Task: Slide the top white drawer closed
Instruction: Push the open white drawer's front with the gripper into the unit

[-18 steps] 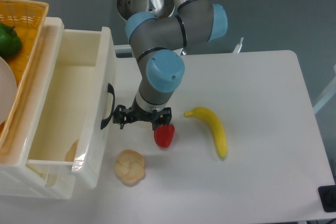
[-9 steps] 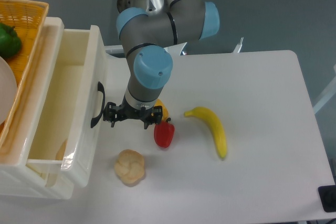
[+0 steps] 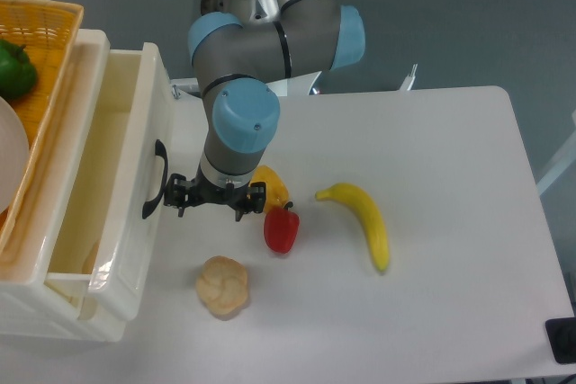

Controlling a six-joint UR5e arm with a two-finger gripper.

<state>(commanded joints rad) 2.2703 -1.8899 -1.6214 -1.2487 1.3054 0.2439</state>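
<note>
While the top white drawer (image 3: 117, 195) stands partly open, its black handle (image 3: 155, 179) sits just left of the gripper (image 3: 214, 200), whose jaws are wide open.

Bright, even overhead light, soft faint shadows on the table (image 3: 450, 150); glossy sheen on the top white drawer (image 3: 135, 222), sharp focus

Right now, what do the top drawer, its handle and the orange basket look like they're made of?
The top white drawer looks like glossy cream plastic: its rim shows glare. Its black handle seems to be smooth moulded plastic, though the finish is hard to judge. The orange basket appears to be woven wicker, with a visible weave pattern.
</note>
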